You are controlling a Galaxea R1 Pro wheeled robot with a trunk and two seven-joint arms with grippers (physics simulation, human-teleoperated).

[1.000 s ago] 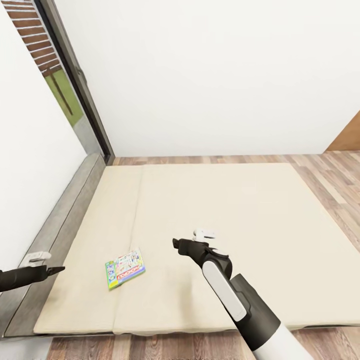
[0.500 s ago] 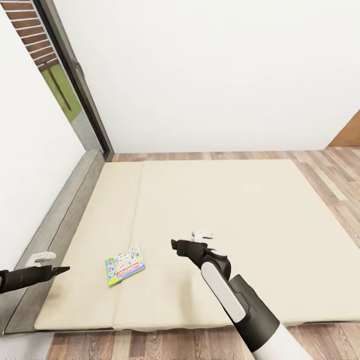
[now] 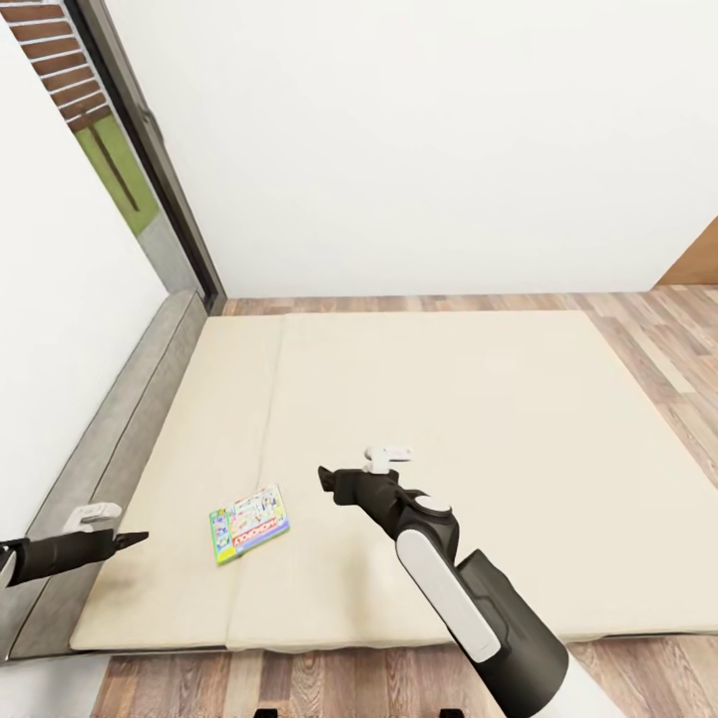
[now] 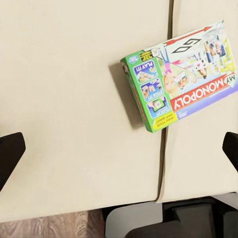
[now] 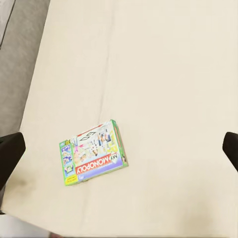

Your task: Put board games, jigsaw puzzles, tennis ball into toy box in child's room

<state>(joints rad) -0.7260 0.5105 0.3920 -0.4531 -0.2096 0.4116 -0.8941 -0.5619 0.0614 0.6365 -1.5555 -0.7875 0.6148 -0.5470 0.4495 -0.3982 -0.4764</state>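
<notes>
Viewing: bed [image 3: 419, 399] from its long side, both arms out over the mattress.
Left gripper [image 3: 135, 539]: hovers over the mattress's headboard-side margin; fingers spread wide in the left wrist view, nothing between them.
Headboard [image 3: 110, 439]: grey, just outboard of the left gripper, running along the white wall.
Board game [image 3: 248, 523]: flat on the mattress, between the two grippers, nearer the left one; green-edged lid with a red band, face up, lying across the mattress seam [image 4: 166, 124].
Right gripper [image 3: 324, 477]: above the mattress, just beside the game, apart from it; fingers wide apart in the right wrist view, holding nothing.
Floor [image 3: 658, 329]: wood planks beyond the right arm.
</notes>
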